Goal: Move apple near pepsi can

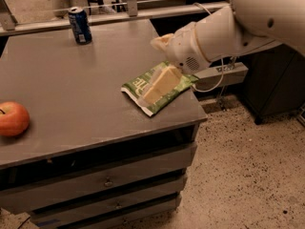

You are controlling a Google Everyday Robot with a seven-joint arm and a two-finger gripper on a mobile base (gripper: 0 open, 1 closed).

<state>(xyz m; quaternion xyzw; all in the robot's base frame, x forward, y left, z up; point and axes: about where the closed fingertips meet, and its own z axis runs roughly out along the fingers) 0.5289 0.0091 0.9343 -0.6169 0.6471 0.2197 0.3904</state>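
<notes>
The red-orange apple [13,119] lies at the left edge of the grey tabletop, near the front. The dark blue pepsi can [79,25] stands upright at the far back of the table, left of centre. My gripper [153,89] hangs over the right part of the table, just above a green snack bag [157,87]. It is far from both the apple and the can. The white arm reaches in from the upper right.
The grey table [81,80] has drawers [105,180] under its front edge. A metal rail [143,8] runs behind the table. A dark cabinet [276,80] stands at the right. Speckled floor [248,175] lies to the right of the table.
</notes>
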